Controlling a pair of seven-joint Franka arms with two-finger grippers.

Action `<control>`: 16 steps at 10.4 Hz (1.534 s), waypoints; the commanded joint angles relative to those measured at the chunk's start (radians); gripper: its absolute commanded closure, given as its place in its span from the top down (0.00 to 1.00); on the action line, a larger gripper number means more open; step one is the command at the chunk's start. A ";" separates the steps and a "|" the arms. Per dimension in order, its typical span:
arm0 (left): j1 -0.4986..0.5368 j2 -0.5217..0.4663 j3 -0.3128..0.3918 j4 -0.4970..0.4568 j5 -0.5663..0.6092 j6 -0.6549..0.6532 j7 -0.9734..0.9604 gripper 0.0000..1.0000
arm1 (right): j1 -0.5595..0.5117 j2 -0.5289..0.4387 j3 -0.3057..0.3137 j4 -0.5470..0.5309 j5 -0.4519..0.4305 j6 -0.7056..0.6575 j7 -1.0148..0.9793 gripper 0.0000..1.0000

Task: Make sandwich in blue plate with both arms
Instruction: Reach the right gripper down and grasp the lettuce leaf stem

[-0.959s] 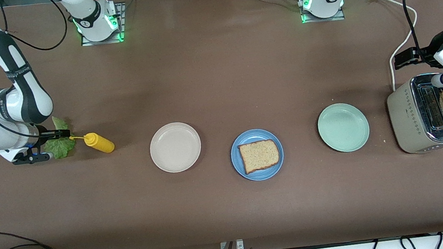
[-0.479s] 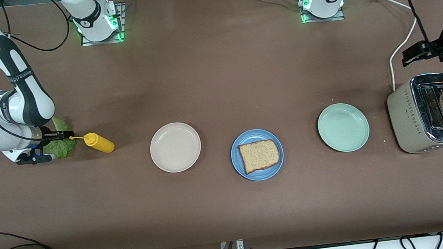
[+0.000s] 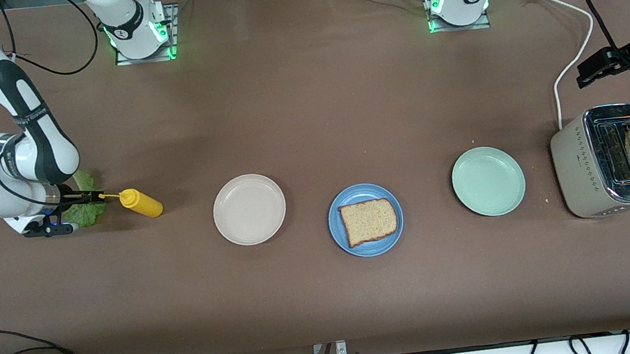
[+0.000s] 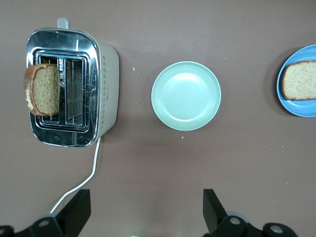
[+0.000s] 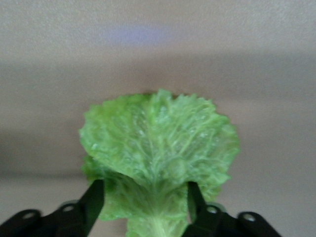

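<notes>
right gripper (image 5: pixel 143 197) astride lettuce (image 5: pixel 160 148), grip unclear | left gripper (image 4: pixel 143 210) spread wide above table

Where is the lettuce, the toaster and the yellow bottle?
lettuce (image 5: pixel 160 143), right wrist view, middle of the leaf
toaster (image 3: pixel 581 168), front view, its beige side wall
yellow bottle (image 3: pixel 141 203), front view, middle of its body

My brown table (image 3: pixel 307 112) carries a lettuce leaf (image 3: pixel 85 212), mustard bottle (image 3: pixel 139 202), beige plate (image 3: pixel 249 209), blue plate (image 3: pixel 347 239), mint-green plate (image 3: pixel 488 181) and toaster (image 3: pixel 582 171).

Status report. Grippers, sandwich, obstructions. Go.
Right gripper straddling lettuce, closing. Left gripper open, above table. One bread slice on blue plate. Mustard bottle beside lettuce.
</notes>
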 commanded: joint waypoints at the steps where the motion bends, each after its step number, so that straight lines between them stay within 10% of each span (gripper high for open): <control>1: 0.001 -0.002 0.006 0.005 0.014 -0.008 -0.013 1.00 | -0.012 0.007 0.007 0.024 0.016 0.002 -0.023 0.00; 7: 0.005 -0.002 0.008 0.011 0.014 -0.010 -0.013 1.00 | -0.008 -0.012 0.007 0.101 0.014 -0.053 -0.045 0.00; 16: 0.005 -0.002 0.009 0.011 0.014 -0.010 -0.013 1.00 | -0.002 -0.224 0.109 0.390 0.011 -0.579 -0.137 0.00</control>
